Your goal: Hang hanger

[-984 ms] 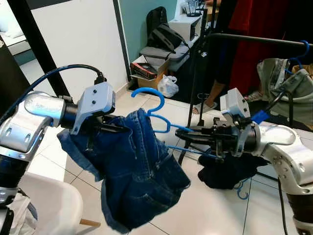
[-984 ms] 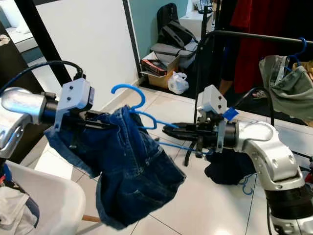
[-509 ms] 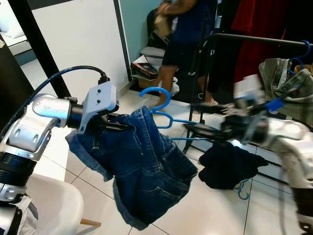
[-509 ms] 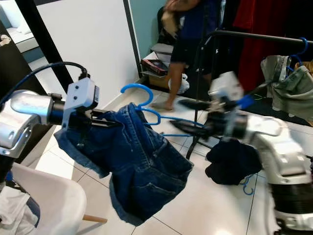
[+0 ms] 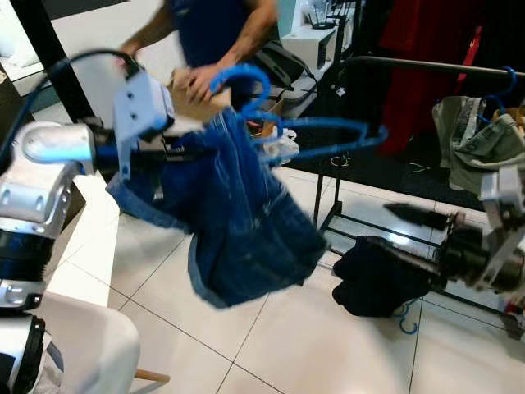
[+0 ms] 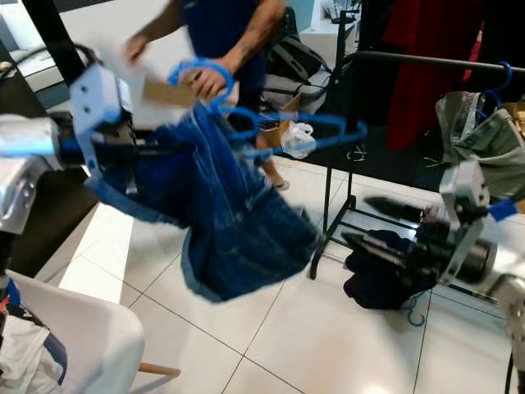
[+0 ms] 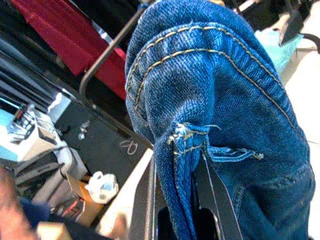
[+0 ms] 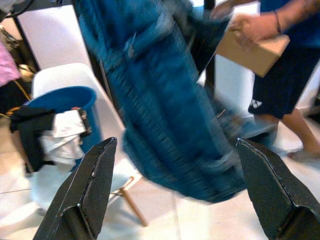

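Observation:
A blue plastic hanger (image 5: 324, 125) carries denim shorts (image 5: 238, 213), swinging and blurred in mid-air. My left gripper (image 5: 176, 149) is shut on the shorts' waistband, seen up close as denim (image 7: 200, 100) pinched between the fingers (image 7: 144, 200). My right gripper (image 5: 381, 226) hangs low at the right, apart from the hanger, its fingers (image 8: 85, 190) spread wide and nothing between them. The black clothes rail (image 5: 426, 64) runs across the upper right, beyond the hanger's tip.
A grey-green garment (image 5: 472, 144) hangs on the rail at the far right. A dark garment (image 5: 377, 279) lies on the rack's base. A person (image 5: 217, 33) carrying a cardboard box (image 8: 252, 47) passes behind the shorts. A white chair (image 5: 74, 336) stands at lower left.
The left arm has lifted the shorts and hanger higher. The right gripper has let go of the hanger and dropped back to the lower right. The person has walked leftward behind the shorts.

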`<state>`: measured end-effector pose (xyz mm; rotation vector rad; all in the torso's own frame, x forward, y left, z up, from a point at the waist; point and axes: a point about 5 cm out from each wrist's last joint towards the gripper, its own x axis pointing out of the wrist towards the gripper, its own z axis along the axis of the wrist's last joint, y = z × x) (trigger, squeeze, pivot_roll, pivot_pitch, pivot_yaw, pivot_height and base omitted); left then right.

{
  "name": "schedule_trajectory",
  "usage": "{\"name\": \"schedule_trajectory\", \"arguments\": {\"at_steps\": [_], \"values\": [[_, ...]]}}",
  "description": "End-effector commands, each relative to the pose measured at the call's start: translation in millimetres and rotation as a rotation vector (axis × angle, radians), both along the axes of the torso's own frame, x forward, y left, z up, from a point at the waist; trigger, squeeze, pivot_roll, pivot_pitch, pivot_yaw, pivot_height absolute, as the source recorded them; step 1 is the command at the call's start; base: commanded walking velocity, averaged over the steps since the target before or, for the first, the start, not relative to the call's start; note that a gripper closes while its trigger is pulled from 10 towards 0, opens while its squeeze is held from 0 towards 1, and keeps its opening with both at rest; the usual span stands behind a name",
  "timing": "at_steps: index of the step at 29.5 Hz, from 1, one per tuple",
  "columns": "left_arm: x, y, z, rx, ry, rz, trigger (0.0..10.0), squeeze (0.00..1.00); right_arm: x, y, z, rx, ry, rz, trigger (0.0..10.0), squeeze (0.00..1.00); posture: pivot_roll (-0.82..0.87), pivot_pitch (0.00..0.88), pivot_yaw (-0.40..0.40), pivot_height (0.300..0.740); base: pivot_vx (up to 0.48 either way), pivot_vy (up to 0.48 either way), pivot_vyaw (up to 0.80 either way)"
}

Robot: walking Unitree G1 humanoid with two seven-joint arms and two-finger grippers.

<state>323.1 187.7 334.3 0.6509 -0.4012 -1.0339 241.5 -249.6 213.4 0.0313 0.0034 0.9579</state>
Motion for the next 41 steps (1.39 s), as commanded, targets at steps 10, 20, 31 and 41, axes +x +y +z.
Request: {"name": "schedule_trajectory", "arguments": {"at_steps": [10,20,31,41], "values": [[-12.6,-6.3,48,-0.173,-0.180,-0.129,0.0,0.00,17.0,0.1,-40,0.644,0.152,-0.153,10.0,0.00,-0.09,0.000,0.107,0.740,0.000,0.000,0.00],[-12.0,-14.0,54,-0.186,-0.211,-0.154,0.0,0.00,4.1,-0.7,-33,0.647,0.084,-0.105,10.0,0.00,-0.10,0.000,0.111,0.740,0.000,0.000,0.00],[-12.1,-18.1,53,-0.180,-0.195,-0.193,0.0,0.00,-16.9,19.4,1,0.215,-0.011,0.172,10.0,0.00,-0.10,0.000,0.114,0.740,0.000,0.000,0.00],[-12.2,-20.1,53,-0.178,-0.194,-0.205,0.0,0.00,-15.1,17.5,7,-0.038,0.016,0.208,10.0,0.00,-0.10,0.000,0.113,0.740,0.000,0.000,0.00]]}}
